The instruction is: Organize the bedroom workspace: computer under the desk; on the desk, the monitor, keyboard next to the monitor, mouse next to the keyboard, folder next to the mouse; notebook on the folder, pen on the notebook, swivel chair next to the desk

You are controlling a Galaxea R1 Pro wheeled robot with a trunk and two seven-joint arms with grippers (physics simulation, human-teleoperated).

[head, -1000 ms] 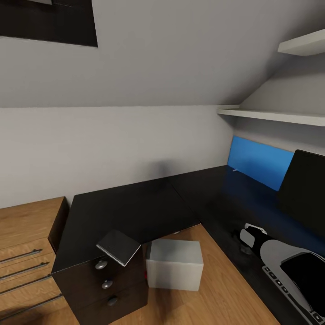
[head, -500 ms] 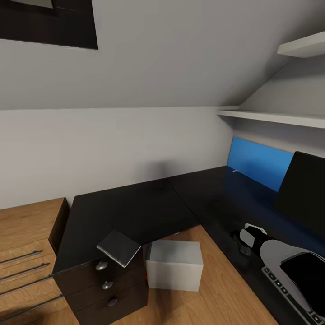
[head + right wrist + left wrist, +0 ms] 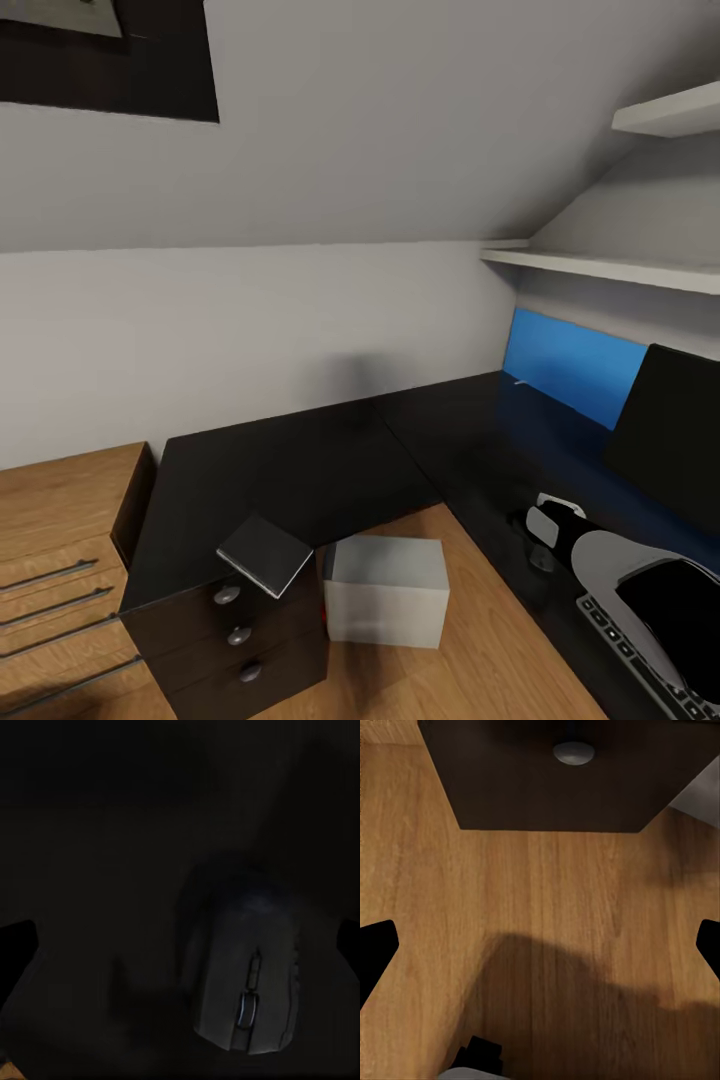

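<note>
Monitor point(image 3: 668, 432), keyboard point(image 3: 640, 655), mouse point(image 3: 244, 984) on desk point(image 3: 300, 470), computer point(image 3: 385, 590) under; notebook point(image 3: 265, 553) unstacked, both grippers spread, empty.

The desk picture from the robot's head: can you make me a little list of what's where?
desk: black, L-shaped
notebook: on the desk corner above the drawers, overhanging the edge
computer: on the floor, beside the drawers
monitor: on the desk, at right
keyboard: partly seen under the right arm
mouse: on the desk, under the right gripper, untouched
</note>
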